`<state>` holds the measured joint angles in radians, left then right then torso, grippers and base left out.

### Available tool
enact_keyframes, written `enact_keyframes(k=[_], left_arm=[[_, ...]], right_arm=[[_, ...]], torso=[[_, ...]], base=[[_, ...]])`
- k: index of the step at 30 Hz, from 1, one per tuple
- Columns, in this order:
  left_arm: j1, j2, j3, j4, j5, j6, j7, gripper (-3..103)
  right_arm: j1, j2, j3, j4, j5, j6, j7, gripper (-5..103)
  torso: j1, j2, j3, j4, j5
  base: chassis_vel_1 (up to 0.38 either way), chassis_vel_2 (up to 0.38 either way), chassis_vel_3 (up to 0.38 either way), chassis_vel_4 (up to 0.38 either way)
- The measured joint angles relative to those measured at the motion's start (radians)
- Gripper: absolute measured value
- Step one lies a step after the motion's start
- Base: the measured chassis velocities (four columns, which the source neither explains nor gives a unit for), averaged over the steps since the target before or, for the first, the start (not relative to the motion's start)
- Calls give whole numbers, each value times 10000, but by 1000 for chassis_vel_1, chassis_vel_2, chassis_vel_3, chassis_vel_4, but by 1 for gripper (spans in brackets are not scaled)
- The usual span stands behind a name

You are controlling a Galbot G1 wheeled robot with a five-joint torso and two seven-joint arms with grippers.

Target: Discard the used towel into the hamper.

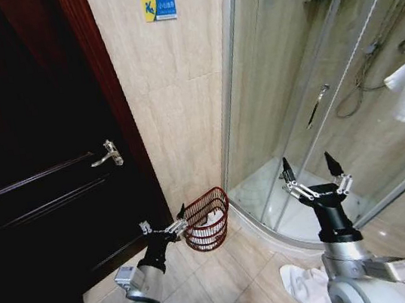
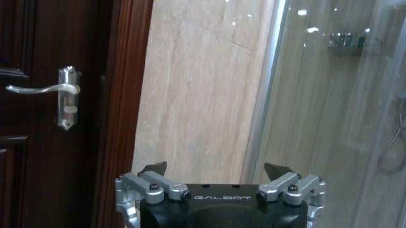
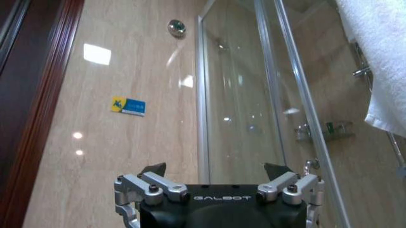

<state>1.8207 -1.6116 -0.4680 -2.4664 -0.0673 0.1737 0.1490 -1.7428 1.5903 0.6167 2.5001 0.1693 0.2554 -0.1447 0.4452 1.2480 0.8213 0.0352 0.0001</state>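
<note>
The hamper (image 1: 207, 220), a small round reddish-brown wire basket that narrows downward, sits on the tiled floor against the beige wall between the dark door (image 1: 39, 183) and the glass shower enclosure (image 1: 315, 89), with white cloth inside it. The left gripper (image 1: 164, 223) hovers well above the hamper's height, fingers spread and empty. The right gripper (image 1: 311, 166) is raised before the shower glass, also spread and empty.

Bright spots of light are seen on the shiny wall tiles (image 3: 95, 53) and the shower glass (image 2: 311, 29). The dark door (image 1: 26, 147) is left in shadow.
</note>
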Motion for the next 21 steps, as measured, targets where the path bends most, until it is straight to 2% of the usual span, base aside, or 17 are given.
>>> enact_keyframes(k=[5, 12, 14, 15, 18, 21], left_arm=[[-5, 8, 16, 0, 16, -3, -3, 100], [-25, 19, 19, 11, 15, -4, -7, 100], [-31, 23, 18, 23, 10, -4, -10, 100], [-31, 23, 18, 23, 10, -4, -10, 100], [-37, 27, 18, 32, 5, -4, -12, 100], [-40, 29, 18, 36, 3, -4, -13, 100]], right_arm=[[86, -86, 111, 0, 128, 321, 198, 100], [-89, -307, 1208, 0, 237, 587, 472, 100], [-42, -458, 2283, -1, 681, 702, 734, 100], [-42, -458, 2283, -1, 681, 702, 734, 100], [0, -623, 3297, 0, 1243, 770, 742, 100], [-10, -676, 3660, -1, 1524, 768, 743, 100]], torso=[[0, 0, 0, 0, 0], [0, 0, 0, 0, 0], [0, 0, 0, 0, 1], [0, 0, 0, 0, 1], [0, 0, 0, 0, 0], [0, 0, 0, 0, -1]], base=[[0, 0, 0, 0], [0, 0, 0, 0], [0, 0, 0, 0], [0, 0, 0, 0], [-17, -6, 7, 8], [-57, -21, 27, 27]])
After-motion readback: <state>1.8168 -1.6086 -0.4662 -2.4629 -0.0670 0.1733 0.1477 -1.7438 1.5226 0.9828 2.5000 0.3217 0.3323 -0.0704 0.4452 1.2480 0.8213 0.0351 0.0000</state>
